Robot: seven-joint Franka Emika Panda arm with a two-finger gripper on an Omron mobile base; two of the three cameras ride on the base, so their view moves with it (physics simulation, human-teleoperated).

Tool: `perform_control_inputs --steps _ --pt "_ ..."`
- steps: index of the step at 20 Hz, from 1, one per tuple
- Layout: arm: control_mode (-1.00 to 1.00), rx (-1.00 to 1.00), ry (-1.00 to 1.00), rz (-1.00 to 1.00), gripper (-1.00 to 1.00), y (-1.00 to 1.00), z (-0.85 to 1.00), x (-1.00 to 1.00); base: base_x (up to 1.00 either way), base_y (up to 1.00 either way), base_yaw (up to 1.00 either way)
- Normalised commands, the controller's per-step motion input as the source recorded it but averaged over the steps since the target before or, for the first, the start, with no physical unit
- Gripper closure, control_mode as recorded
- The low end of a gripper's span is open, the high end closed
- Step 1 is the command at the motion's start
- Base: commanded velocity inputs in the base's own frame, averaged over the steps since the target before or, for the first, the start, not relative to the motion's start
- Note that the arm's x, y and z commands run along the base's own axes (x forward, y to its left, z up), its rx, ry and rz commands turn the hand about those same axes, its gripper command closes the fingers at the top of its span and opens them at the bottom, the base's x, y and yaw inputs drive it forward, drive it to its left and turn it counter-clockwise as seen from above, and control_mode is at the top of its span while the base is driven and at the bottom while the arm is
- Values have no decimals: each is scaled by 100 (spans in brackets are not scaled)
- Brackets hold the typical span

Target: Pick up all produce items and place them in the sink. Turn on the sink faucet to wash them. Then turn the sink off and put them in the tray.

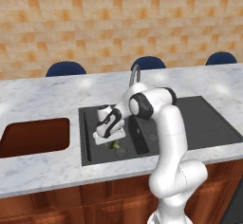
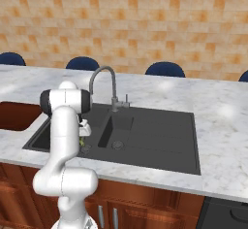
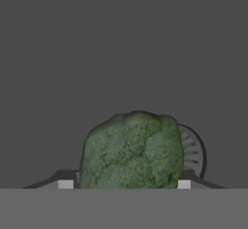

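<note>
A green, lumpy broccoli piece [image 3: 131,150] fills the gap between my gripper's [image 3: 125,184] two finger tips, which press on its sides. In the left base view the gripper [image 1: 113,141] points down into the left basin of the dark charcoal sink [image 1: 209,118], with the broccoli [image 1: 114,145] at its tip, just beside the round drain [image 1: 122,150]. From the right base view the broccoli [image 2: 81,140] peeks out beside the arm, low in the sink [image 2: 160,136]. The grey gooseneck faucet [image 1: 135,73] [image 2: 104,75] stands behind the basin. The reddish-brown tray [image 1: 35,135] [image 2: 14,116] lies left of the sink.
A white marble counter [image 1: 57,95] surrounds the sink and tray. Blue chair backs [image 1: 65,69] line its far side before a tiled wall. The drain grille [image 3: 191,153] shows just behind the broccoli. My arm's elbow [image 1: 142,105] hangs over the sink's middle divider.
</note>
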Motion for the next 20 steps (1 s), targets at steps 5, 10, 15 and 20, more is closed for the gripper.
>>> perform_control_inputs --steps 5,10,15,20 --pt "-100 0 -1 0 100 0 -17 7 0 0 0" --pt "-100 0 0 0 -100 1 -18 4 0 0 0" --pt "-100 0 2 0 -100 0 -6 0 0 0 0" --pt "-100 0 0 0 -100 0 7 -10 0 0 0"
